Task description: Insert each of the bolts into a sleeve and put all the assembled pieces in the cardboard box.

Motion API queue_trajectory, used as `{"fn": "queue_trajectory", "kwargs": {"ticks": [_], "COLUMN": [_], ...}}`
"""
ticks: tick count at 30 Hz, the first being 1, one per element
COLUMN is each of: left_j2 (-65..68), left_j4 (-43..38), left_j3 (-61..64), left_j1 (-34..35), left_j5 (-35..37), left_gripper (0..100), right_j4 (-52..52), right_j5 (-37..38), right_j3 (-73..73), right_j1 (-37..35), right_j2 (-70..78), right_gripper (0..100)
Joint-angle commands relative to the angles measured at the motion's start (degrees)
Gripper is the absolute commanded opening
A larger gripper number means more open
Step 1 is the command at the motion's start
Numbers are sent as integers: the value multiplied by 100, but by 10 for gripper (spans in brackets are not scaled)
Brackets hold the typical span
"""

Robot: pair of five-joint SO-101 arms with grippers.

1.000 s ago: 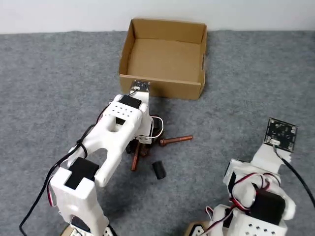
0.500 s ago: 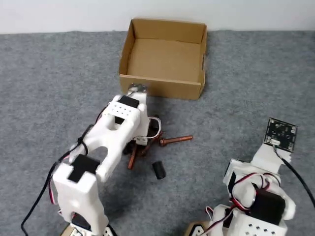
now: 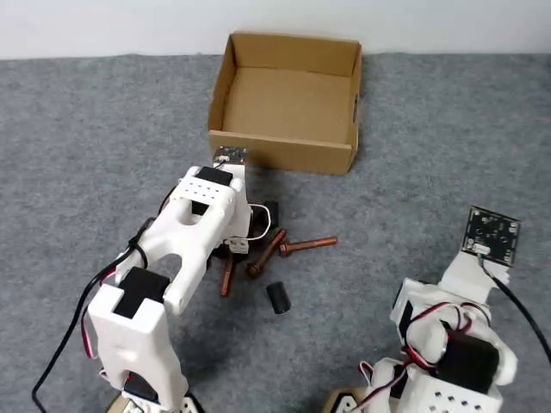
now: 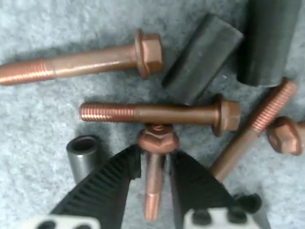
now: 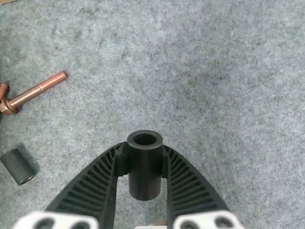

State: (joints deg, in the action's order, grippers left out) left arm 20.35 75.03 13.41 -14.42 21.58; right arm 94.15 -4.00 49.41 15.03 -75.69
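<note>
In the left wrist view my left gripper [image 4: 153, 164] is closing on the shank of a copper bolt [image 4: 154, 181], just behind its hex head. Beyond it lie two more bolts [image 4: 152, 114] [image 4: 81, 64], a fourth bolt [image 4: 248, 138] and black sleeves [image 4: 202, 59] [image 4: 83, 155]. From above, the left arm [image 3: 202, 232] stands over this pile, in front of the cardboard box [image 3: 284, 155]. The bolt between its fingers shows beside the arm. My right gripper [image 5: 144, 152] is shut on an upright black sleeve [image 5: 144, 167] above bare carpet.
A loose sleeve [image 3: 277, 298] and two bolts [image 3: 307, 246] [image 3: 267, 252] lie right of the left arm. The right arm [image 3: 456, 344] sits at the near right. The right wrist view shows a bolt [image 5: 35, 92] and a sleeve [image 5: 18, 166] off to one side.
The left arm has shifted left and slightly back from the pile, and the bolt in its gripper has moved with it. The right arm has not moved.
</note>
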Motion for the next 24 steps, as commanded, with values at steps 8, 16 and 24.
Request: {"fn": "queue_trajectory", "kwargs": {"ticks": [8, 16, 24], "left_j2": [-1785, -4686, -7332], "left_j4": [932, 923, -193], "left_j3": [-48, 690, 2730], "left_j1": [-123, -141, -123], "left_j5": [-18, -387, -721], "left_gripper": [4, 4, 4], "right_j4": [-92, -31, -629], "right_j5": [-26, -9, -9], "right_j3": [-53, -9, -18], "right_j1": [22, 22, -48], "right_j2": [-198, -813, -1358], "right_gripper": [9, 9, 8]}}
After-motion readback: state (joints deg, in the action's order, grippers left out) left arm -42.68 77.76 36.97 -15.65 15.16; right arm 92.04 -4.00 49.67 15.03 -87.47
